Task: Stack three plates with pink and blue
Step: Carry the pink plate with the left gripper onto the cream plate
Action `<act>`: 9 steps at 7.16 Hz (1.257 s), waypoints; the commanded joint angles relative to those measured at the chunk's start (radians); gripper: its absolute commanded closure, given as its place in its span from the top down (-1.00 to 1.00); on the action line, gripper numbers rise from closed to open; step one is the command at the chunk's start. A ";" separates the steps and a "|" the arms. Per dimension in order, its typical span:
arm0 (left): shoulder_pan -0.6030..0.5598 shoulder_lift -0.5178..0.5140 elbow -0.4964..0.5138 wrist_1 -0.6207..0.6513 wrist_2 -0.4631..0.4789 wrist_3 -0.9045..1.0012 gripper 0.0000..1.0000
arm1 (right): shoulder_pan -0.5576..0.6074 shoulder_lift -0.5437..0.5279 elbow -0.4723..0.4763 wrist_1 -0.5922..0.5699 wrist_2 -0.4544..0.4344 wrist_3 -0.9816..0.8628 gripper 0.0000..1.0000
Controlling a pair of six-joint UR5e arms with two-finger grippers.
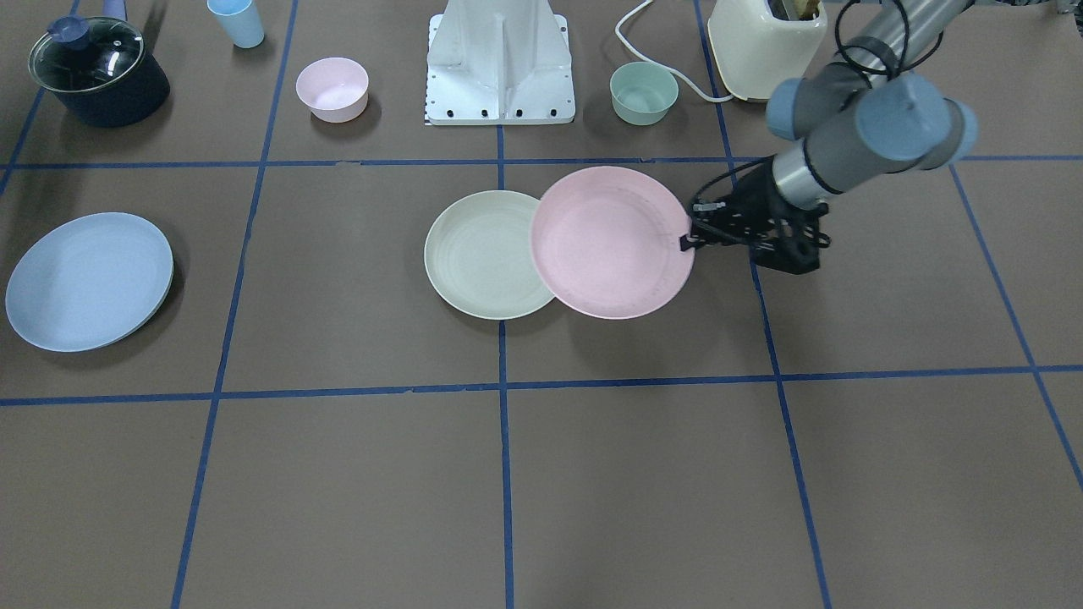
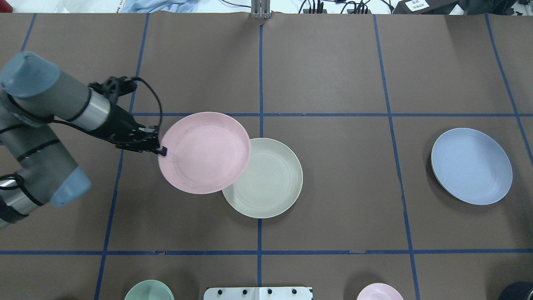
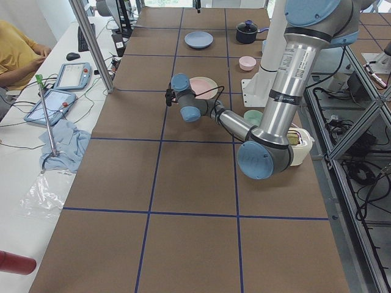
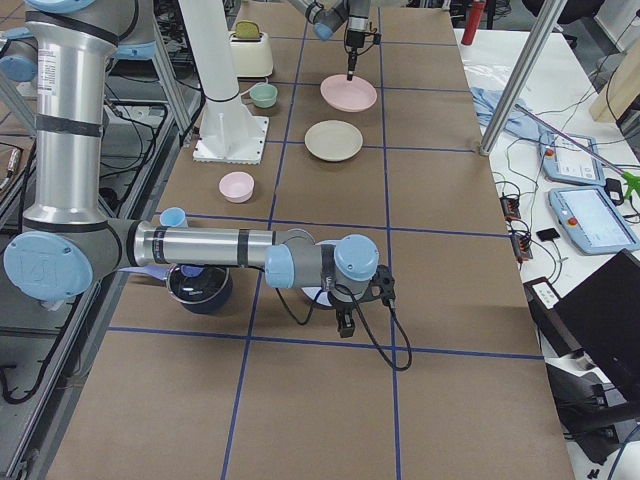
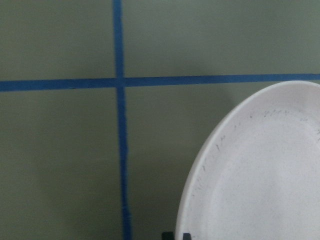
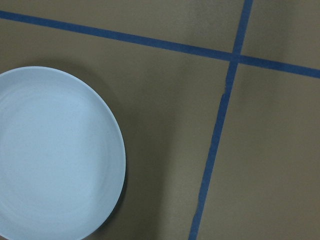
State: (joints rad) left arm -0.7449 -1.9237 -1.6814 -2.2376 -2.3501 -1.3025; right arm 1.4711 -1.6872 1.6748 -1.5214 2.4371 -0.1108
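My left gripper (image 1: 687,241) is shut on the rim of the pale pink plate (image 1: 611,242), which it holds slightly raised. The plate's far side overlaps the edge of the cream plate (image 1: 482,254), which lies flat at the table's middle. In the overhead view the left gripper (image 2: 162,151) pinches the pink plate (image 2: 205,152) next to the cream plate (image 2: 270,181). The light blue plate (image 2: 471,166) lies alone on the robot's right side. My right gripper (image 4: 345,320) hovers beside it. It is open. Its wrist view shows the blue plate (image 6: 50,155) and no fingers.
Near the robot's base (image 1: 501,63) stand a small pink bowl (image 1: 332,89), a green bowl (image 1: 644,93), a light-blue cup (image 1: 237,21), a lidded dark pot (image 1: 97,72) and a cream toaster (image 1: 766,46). Blue tape lines divide the brown table.
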 commanded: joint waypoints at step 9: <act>0.173 -0.156 0.081 -0.002 0.222 -0.090 0.01 | -0.006 0.000 0.000 0.000 0.016 0.000 1.00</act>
State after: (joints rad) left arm -0.5723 -2.0675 -1.6050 -2.2383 -2.1309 -1.3904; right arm 1.4653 -1.6874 1.6744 -1.5219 2.4500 -0.1104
